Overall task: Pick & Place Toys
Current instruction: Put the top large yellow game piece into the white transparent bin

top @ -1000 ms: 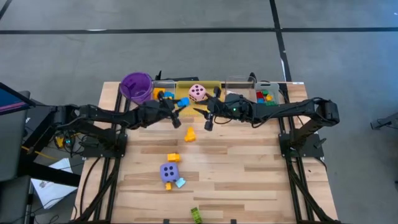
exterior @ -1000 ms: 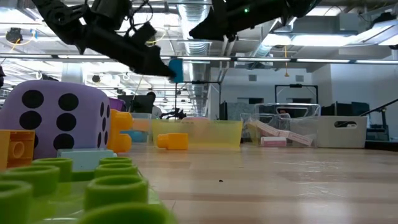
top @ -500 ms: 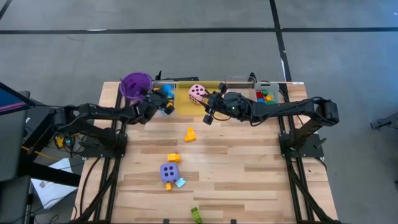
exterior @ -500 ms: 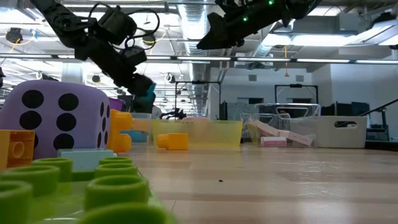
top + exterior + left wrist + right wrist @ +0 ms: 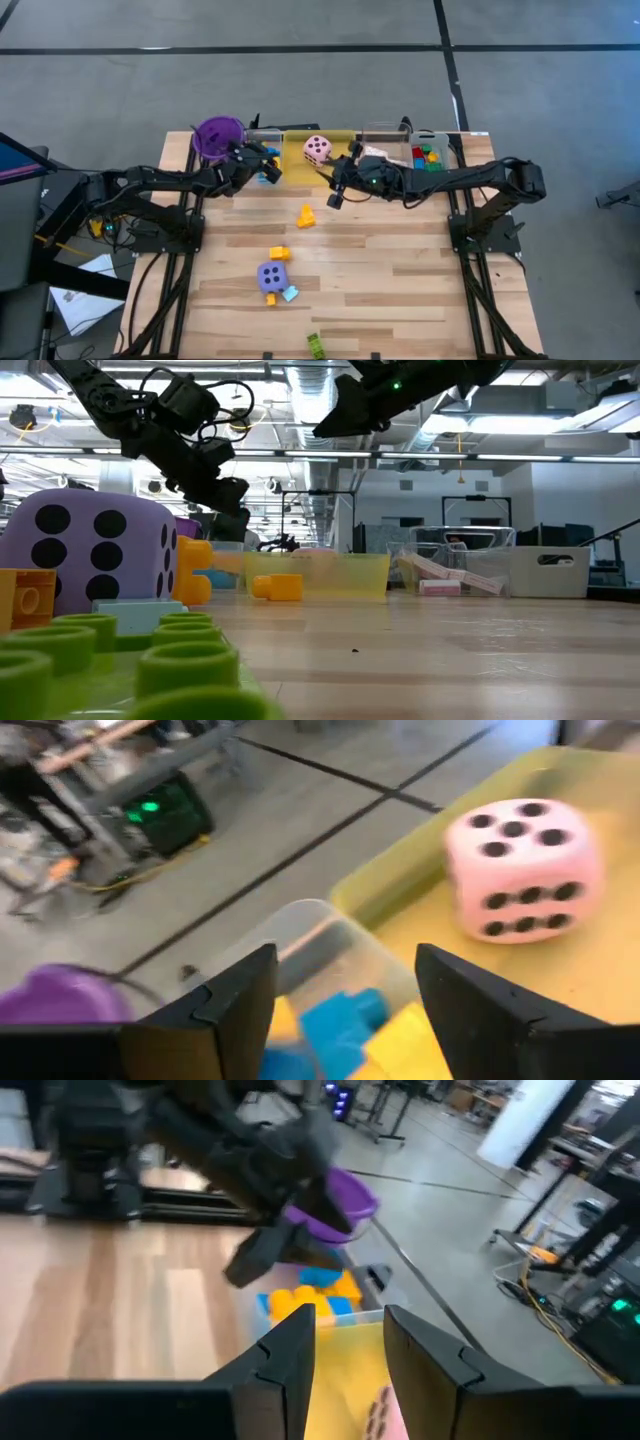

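**Two dice, several small blocks to handle**

Purple die (image 5: 272,275) mid-table looks light; grip flat faces. Orange block (image 5: 305,215) is stiff, slippery; pinch its sides. Left gripper (image 5: 266,163), fingers spread and empty, hovers above clear tray (image 5: 330,935). Right gripper (image 5: 338,193): part open, empty.

Overhead, table-level and two wrist views, all sharing the yellow tray (image 5: 297,147).

A purple cup (image 5: 219,138) stands at the far edge of the wooden bench (image 5: 400,270). Just beside the cup sits a small clear tray (image 5: 262,135), then a yellow tray (image 5: 296,143), then more clear trays (image 5: 381,136) farther along.
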